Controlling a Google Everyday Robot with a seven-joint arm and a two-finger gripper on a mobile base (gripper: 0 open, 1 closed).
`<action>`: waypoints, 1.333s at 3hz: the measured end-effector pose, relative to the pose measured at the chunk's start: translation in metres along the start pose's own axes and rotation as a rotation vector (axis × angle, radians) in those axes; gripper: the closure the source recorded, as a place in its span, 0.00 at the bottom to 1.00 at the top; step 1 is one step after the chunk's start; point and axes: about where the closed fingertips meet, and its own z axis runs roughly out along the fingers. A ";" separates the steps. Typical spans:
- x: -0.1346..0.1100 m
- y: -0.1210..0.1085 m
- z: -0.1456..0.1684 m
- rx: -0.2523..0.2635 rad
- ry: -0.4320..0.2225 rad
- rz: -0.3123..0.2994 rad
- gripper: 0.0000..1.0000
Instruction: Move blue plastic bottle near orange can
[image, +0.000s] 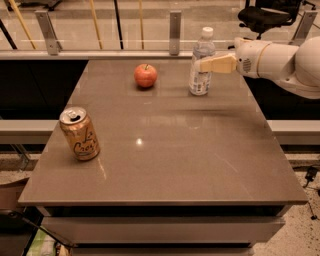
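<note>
The blue plastic bottle (200, 80), clear with a white cap and a white-and-blue label, stands upright at the far right of the table (165, 150). My gripper (204, 63) reaches in from the right at the height of the bottle's upper body and overlaps it there. The white arm (280, 60) extends off the right edge. The orange can (80, 134), orange-tan with dark cursive lettering and a silver top, stands upright near the table's left edge, far from the bottle.
A red-orange apple (145, 75) sits at the far middle of the table, left of the bottle. A glass railing with metal posts (174, 31) runs behind the table. An office chair (267, 15) stands at the back right.
</note>
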 end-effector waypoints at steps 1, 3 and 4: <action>0.002 0.000 0.016 -0.040 -0.025 0.003 0.00; 0.012 0.006 0.042 -0.114 -0.059 0.021 0.00; 0.015 0.012 0.052 -0.145 -0.072 0.028 0.17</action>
